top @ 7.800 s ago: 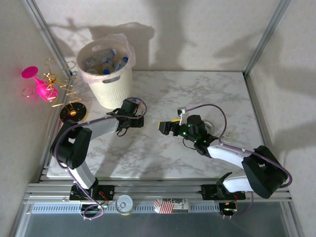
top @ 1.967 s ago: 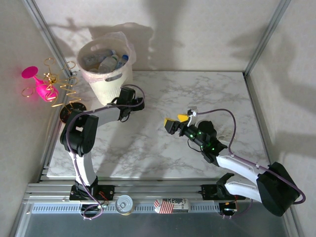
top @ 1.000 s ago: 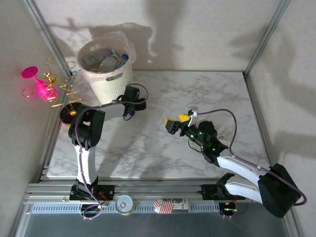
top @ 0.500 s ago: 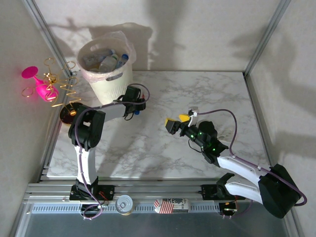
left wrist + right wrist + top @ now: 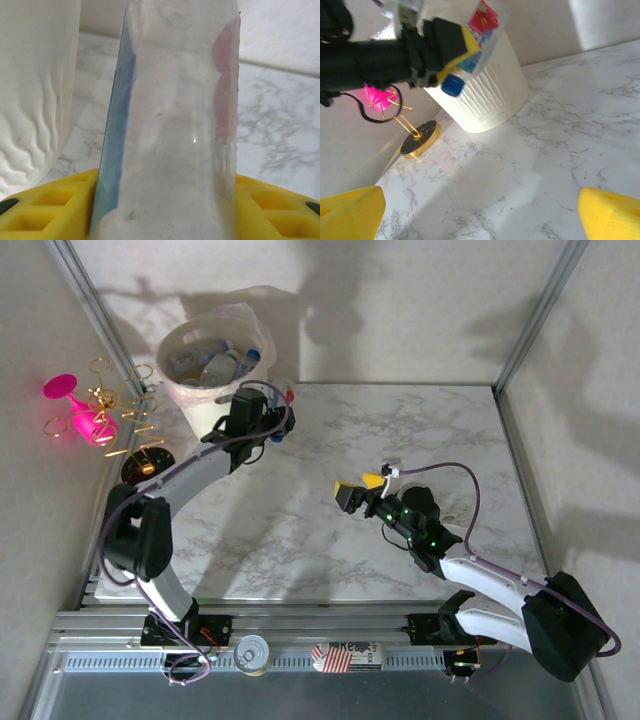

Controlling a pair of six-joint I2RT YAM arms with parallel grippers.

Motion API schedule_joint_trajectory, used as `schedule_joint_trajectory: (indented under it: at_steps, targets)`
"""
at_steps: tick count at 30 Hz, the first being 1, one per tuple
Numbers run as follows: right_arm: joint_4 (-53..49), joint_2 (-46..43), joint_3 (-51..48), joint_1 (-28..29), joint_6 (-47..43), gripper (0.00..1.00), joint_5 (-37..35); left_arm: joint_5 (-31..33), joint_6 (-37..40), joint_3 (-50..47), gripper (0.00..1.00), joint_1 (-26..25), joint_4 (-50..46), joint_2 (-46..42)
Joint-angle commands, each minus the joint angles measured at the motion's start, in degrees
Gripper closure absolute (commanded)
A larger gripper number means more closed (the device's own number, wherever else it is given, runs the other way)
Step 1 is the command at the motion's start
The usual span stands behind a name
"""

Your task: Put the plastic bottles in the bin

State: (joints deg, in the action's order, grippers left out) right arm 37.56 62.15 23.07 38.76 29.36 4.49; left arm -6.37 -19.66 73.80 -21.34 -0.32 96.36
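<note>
At 4 o'clock of tall cream ribbed plastic bin (image 5: pixel 205 420), just off rim: my left jaws clamped on clear plastic bottle (image 5: pixel 170 125), blue cap, red-blue label, aloft. I judge bottle light, thin-walled, slippery, crushable; mid-body hold safest. Right jaws wide, empty, over marble desk (image 5: pixel 420 430). Open room toward 3 o'clock; rim at 10 o'clock could catch bottle.

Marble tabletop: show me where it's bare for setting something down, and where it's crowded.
Bare: the far right of the tabletop, beyond the open right gripper; the near middle between both arms. Crowded: far-left corner, with the bin, gold stand and left gripper holding a bottle.
</note>
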Motion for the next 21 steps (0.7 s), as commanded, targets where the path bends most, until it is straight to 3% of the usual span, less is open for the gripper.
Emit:
schedule_joint_trajectory:
  at_steps: [1, 10, 21]
  targets:
    - [2.8, 1.0, -0.4, -0.3, -0.4, 0.01, 0.1, -3.1, -1.2, 3.1, 0.58, -0.6, -1.9, -4.2]
    - [3.9, 2.0, 0.0, -0.3, -0.3, 0.01, 0.9, -6.8, -0.6, 13.0, 0.57, 0.0, -7.1, -9.6]
    - [1.3, -0.8, -0.8, -0.3, -0.5, 0.01, -0.3, -2.9, 3.4, 27.9, 0.57, 10.5, -16.3, -7.0]
